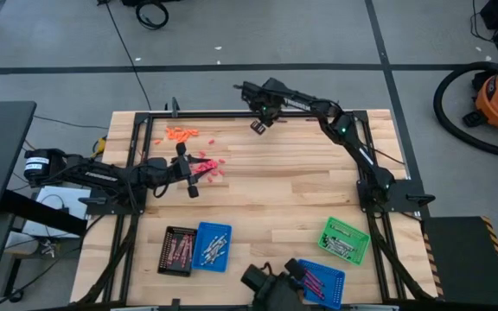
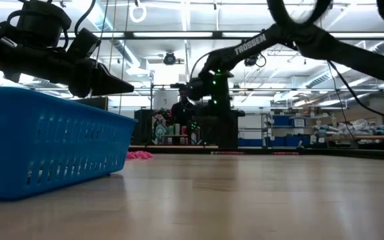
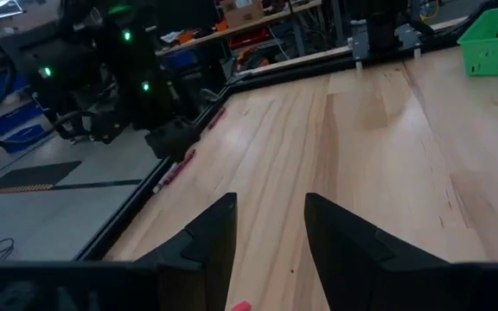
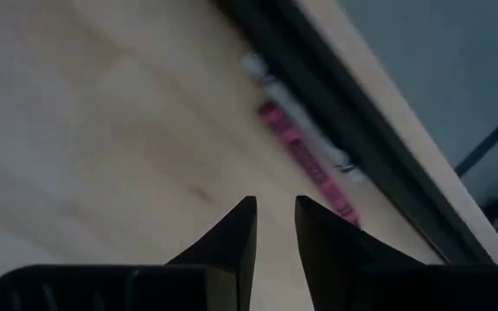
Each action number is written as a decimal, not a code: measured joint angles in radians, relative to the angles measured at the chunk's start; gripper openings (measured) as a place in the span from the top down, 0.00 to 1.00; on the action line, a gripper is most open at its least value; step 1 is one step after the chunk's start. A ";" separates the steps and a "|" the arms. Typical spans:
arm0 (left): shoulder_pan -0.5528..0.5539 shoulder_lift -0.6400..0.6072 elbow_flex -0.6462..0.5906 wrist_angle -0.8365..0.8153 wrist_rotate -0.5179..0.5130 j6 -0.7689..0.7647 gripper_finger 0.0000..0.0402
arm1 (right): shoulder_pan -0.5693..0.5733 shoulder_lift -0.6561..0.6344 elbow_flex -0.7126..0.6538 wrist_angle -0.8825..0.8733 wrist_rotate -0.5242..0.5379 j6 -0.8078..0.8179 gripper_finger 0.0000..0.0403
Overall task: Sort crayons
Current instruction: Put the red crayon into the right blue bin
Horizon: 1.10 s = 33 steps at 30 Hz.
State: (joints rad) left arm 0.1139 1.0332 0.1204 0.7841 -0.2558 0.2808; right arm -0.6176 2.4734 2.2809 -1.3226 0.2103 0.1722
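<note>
Pale wooden tabletop (image 1: 284, 177), loose crayons near its far edge.
High view: left gripper (image 1: 194, 175), fingers parted and empty, hovers beside scattered red-pink pieces. Right wrist view: right gripper (image 4: 275, 226), narrowly parted and empty, should centre over the pink paper-wrapped crayon (image 4: 305, 164) beside the black frame rail (image 4: 353, 95) before closing.

Blue tray (image 2: 45, 143) cut off at nine o'clock in low view, contents hidden behind wall. Pink piece (image 3: 241, 306) clipped at six o'clock between fingers (image 3: 210, 238). Crayons in black tray (image 1: 177, 250) too small to count.
</note>
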 joint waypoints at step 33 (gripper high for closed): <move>0.118 0.067 0.188 -0.340 0.199 -0.061 0.65 | -0.050 -0.054 -0.146 0.196 -0.023 0.229 0.69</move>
State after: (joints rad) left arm 0.2317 1.1004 0.3084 0.4438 -0.0567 0.2199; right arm -0.6680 2.4195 2.1345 -1.1265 0.1868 0.4015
